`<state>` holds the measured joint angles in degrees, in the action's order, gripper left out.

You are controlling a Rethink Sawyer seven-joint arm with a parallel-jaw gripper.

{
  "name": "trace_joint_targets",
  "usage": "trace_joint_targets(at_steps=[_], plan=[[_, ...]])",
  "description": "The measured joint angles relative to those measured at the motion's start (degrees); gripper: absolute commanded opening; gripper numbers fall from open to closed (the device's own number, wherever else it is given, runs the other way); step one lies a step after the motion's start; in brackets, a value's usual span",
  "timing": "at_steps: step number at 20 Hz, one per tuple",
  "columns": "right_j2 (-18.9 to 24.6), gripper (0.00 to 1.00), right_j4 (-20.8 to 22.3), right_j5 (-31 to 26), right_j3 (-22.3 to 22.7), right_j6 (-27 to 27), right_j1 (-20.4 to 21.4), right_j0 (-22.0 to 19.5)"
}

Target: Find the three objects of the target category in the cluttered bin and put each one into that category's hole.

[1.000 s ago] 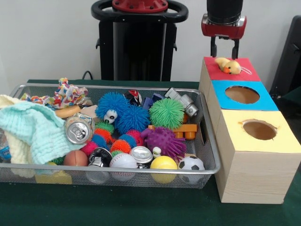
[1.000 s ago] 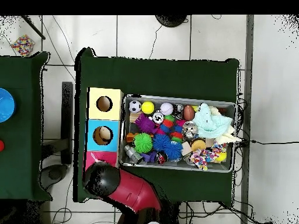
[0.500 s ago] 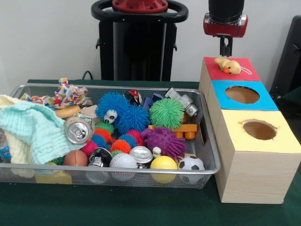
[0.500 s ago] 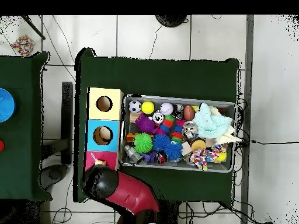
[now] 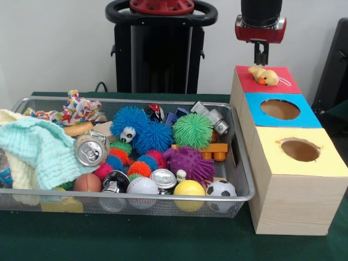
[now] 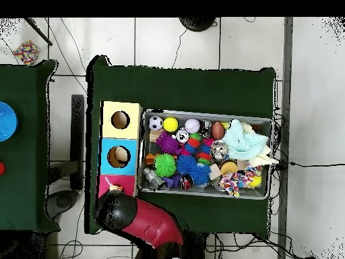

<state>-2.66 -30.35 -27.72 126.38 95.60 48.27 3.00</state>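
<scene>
Since a second ago the gripper (image 5: pixel 261 55) has stayed above the red box top and its fingers, spread then, are now drawn together with nothing between them. It hangs over the far end of the red section (image 5: pixel 267 80), just above the small yellow plush duck (image 5: pixel 264 75), which lies on the red surface and is not touched by the gripper. From overhead, the red and black arm (image 6: pixel 143 219) covers most of that red section, with only a bit of the duck (image 6: pixel 112 185) showing beside it.

Next to the red section sits the blue section with its round hole (image 5: pixel 280 109), then the yellow section with its hole (image 5: pixel 300 149).

Beside the boxes, the wire mesh bin (image 5: pixel 242 163) is crowded: a pale green knitted cloth (image 5: pixel 41 149) at one end, a crushed drink can (image 5: pixel 91 149), blue spiky balls (image 5: pixel 142 130), a green spiky ball (image 5: pixel 192 130), a purple spiky ball (image 5: pixel 188 163), a baseball (image 5: pixel 142 187), a yellow ball (image 5: pixel 188 190) and a small soccer ball (image 5: pixel 221 190) along the near wall.
</scene>
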Motion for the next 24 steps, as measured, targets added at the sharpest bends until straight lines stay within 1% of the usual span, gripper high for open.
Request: trace_joint_targets(at_steps=[4,8,12,14,15,17,19,20,23,24], plan=[[1.8,0.00,-2.1,0.1,0.5,0.0,0.2,-1.2],[4.8,0.00,-5.2,1.4,1.6,0.0,0.3,-3.0],[8.4,0.00,-7.3,4.7,3.5,0.0,0.3,-5.3],[9.5,0.00,-7.3,6.5,4.0,0.0,0.1,-6.1],[9.7,0.00,-6.6,7.5,3.9,0.0,-0.3,-6.1],[9.4,0.00,-5.6,7.5,3.8,0.0,-0.5,-5.8],[8.3,0.00,-3.5,7.1,3.2,0.0,-0.9,-4.9],[7.2,0.00,-1.1,5.8,2.7,0.0,-1.3,-3.7],[6.2,0.00,1.0,4.2,2.4,0.0,-1.5,-2.7],[5.7,0.00,2.2,2.8,2.4,0.0,-1.6,-2.1]])
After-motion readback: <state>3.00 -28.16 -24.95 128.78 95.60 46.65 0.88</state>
